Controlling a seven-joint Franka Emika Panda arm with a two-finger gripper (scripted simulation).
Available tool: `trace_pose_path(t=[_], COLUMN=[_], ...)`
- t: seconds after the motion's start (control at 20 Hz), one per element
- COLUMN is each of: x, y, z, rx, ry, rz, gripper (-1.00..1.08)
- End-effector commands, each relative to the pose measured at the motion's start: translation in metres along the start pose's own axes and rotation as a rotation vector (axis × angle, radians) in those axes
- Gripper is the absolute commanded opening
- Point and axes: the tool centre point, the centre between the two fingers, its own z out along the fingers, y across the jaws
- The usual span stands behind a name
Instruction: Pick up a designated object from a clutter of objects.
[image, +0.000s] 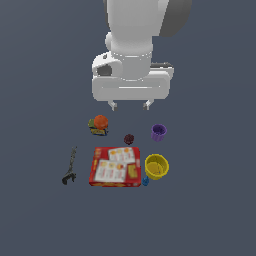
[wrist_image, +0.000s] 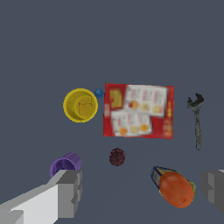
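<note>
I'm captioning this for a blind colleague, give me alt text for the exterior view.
An open gripper hangs above a small maroon ball, which lies among an orange ball, purple cup, yellow cup, red box and dark wrench.

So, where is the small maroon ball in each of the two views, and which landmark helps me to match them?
Exterior view: the maroon ball lies between the orange ball and the purple cup, just beyond the red box.
Wrist view: the maroon ball is near the picture's middle, beside the red box.
Shared landmark: the red box.
</note>
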Motion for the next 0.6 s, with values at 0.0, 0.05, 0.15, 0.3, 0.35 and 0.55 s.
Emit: trace_pose_path(t=[0.0,0.05,0.15,0.3,0.35,0.55], x=[0.0,0.0,0.0,0.001,0.001,0.002], y=[0.0,0.0,-0.002,-0.007,-0.008,-0.01], z=[0.0,0.0,0.001,0.003,0.002,0.0], rx=[0.0,0.001,0.005,0.018,0.021,0.025], ry=[0.0,0.0,-0.001,-0.004,-0.004,-0.005], rz=[0.0,0.0,-0.003,-0.011,-0.013,-0.019], gripper=[1.0,1.0,1.0,1.0,1.0,1.0])
